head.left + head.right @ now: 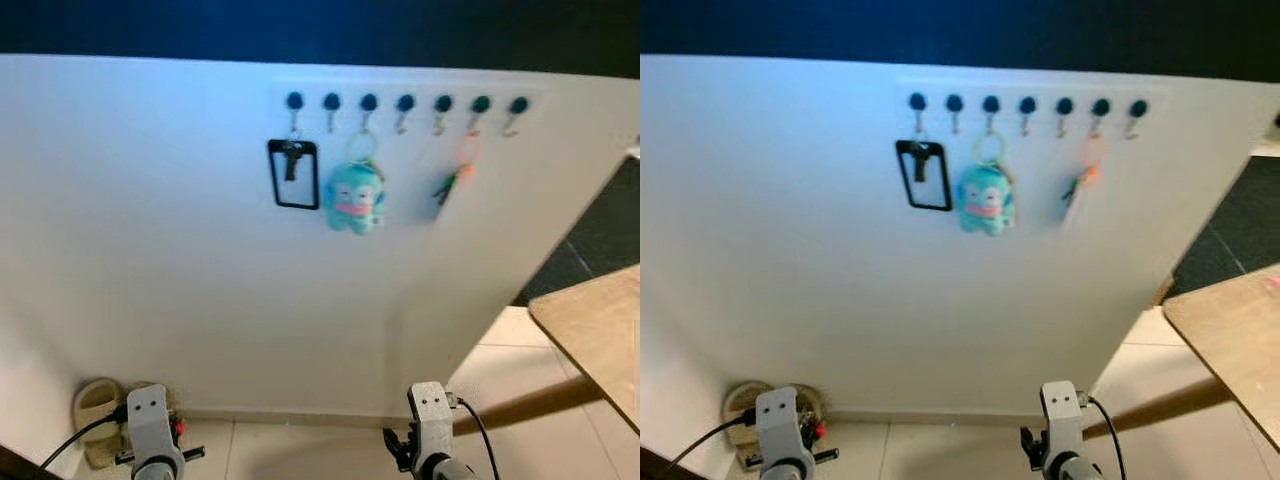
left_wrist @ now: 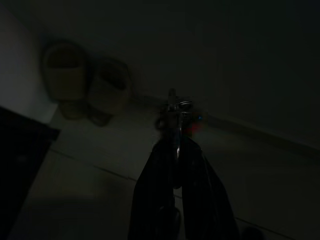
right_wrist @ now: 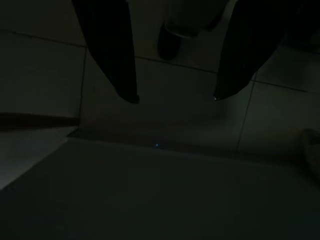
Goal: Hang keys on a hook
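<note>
Where hooks [image 1: 405, 104] hang, wall [image 1: 150, 230] edge rightward.

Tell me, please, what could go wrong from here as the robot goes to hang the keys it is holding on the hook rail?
The left gripper pinches the keys only at its fingertips, low near the floor; they might slip while being raised to the hook rail. Three hooks already carry items: a black card holder, a teal plush keychain and an orange key fob. Reaching between them could knock one off, so a free hook seems safer.
</note>
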Motion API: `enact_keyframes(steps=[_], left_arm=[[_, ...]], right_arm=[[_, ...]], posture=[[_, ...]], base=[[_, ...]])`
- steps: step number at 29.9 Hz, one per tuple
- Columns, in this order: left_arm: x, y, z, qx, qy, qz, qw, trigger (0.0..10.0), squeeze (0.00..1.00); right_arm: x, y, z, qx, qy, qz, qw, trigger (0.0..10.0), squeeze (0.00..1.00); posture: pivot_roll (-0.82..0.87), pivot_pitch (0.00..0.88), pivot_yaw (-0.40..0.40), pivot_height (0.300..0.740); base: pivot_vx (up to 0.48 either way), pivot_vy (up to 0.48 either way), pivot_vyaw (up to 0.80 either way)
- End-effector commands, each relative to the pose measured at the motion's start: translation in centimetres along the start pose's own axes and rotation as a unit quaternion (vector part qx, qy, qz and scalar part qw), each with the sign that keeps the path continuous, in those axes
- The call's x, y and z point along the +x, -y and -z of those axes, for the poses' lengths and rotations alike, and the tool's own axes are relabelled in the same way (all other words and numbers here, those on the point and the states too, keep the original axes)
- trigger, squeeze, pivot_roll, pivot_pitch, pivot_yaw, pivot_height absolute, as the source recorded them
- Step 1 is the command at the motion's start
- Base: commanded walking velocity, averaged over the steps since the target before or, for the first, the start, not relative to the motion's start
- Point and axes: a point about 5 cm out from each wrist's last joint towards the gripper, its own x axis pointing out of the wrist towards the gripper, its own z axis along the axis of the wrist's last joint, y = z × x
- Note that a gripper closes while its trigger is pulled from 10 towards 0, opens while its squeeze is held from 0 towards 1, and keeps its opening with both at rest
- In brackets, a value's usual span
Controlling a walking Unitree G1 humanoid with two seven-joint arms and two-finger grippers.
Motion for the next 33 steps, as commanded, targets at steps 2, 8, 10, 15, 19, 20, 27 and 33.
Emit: enact_keyframes(steps=[2,8,10,15,19,20,27,33], left_arm=[[-0.1,0.0,0.3,0.009,-0.003,0.003,1.000,10.0,0.00],[-0.2,1.7,-0.9,0.053,0.045,0.079,0.994,10.0,0.00],[-0.3,3.7,-2.6,0.085,0.096,0.163,0.978,10.0,0.00],[-1.3,7.4,-5.7,0.234,0.173,0.324,0.900,10.0,0.00],[-2.2,9.9,-9.3,0.275,0.227,0.389,0.849,10.0,0.00],[-2.2,10.5,-10.5,0.267,0.241,0.389,0.848,10.0,0.00],[-3.5,13.2,-16.0,0.212,0.295,0.411,0.836,10.0,0.00],[-5.5,14.9,-17.1,0.273,0.319,0.461,0.782,10.0,0.00]], right_arm=[[-0.1,-0.4,0.4,-0.005,-0.007,-0.007,1.000,10.0,0.00],[0.0,-0.4,0.3,-0.005,-0.006,-0.007,1.000,10.0,0.00],[-0.1,-0.2,0.3,0.001,-0.004,-0.002,1.000,10.0,0.00],[-0.1,-0.1,0.2,0.002,-0.002,0.000,1.000,10.0,0.00],[0.0,0.0,0.0,0.004,0.002,0.003,1.000,10.0,0.00],[0.0,0.0,-0.1,0.005,0.003,0.003,1.000,10.0,0.00],[0.1,0.0,-0.2,0.007,0.007,0.004,1.000,10.0,0.00],[0.0,0.0,-0.1,0.008,0.005,0.005,1.000,10.0,0.00]], posture=[[0.05,0.082,-0.021,0.740],[0.05,0.083,-0.022,0.740],[0.05,0.082,-0.025,0.740],[0.05,0.080,-0.028,0.740],[0.05,0.079,-0.024,0.740],[0.05,0.079,-0.024,0.740],[0.05,0.077,-0.021,0.740],[0.05,0.078,-0.021,0.740]], base=[[0.000,0.000,0.00],[0.000,0.000,0.00],[0.000,0.000,0.00],[0.000,0.000,0.00],[0.000,0.000,0.00],[0.000,0.000,0.00],[0.000,-0.081,0.00],[0.000,-0.320,0.00]])
